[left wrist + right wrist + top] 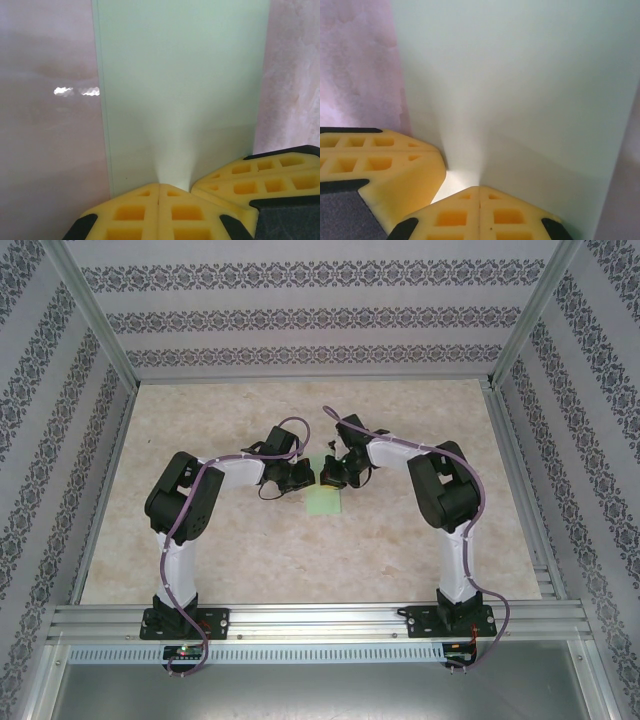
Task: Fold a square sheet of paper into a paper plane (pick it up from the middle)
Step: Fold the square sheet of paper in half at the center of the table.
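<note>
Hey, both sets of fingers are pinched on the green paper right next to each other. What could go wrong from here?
1. The left gripper and right gripper pinch the square sheet of paper at almost one spot, so pulling apart could tear it.
2. A soft ridge rises from the pinch and may set as a stray crease.
3. The yellow fingers of the two grippers nearly touch, so they could collide.

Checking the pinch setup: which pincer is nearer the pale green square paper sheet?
Neither: left pincer and right pincer, both shut, touch the middle of the pale green paper sheet, left one leftward, right one rightward.
</note>
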Tool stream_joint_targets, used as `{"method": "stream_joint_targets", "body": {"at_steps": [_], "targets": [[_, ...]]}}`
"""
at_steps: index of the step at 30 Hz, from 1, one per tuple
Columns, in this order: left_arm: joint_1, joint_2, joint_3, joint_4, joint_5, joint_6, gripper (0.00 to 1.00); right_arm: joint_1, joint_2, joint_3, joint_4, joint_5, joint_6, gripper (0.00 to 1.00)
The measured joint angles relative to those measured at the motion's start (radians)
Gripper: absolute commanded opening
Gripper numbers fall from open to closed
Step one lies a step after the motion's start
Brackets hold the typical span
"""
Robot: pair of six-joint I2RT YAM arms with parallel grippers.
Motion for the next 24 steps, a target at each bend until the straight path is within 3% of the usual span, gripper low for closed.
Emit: {"method": "stream_joint_targets", "body": {"at_steps": [12,24], "targets": [[0.000,0.002,-0.001,0.000,-0.001,0.000,0.01,-0.087,-0.088,-0.168,0.104,-0.059,-0.015,0.00],[0.000,0.002,-0.001,0.000,0.000,0.001,0.01,-0.084,-0.161,-0.149,0.110,-0.023,-0.005,0.00]]}}
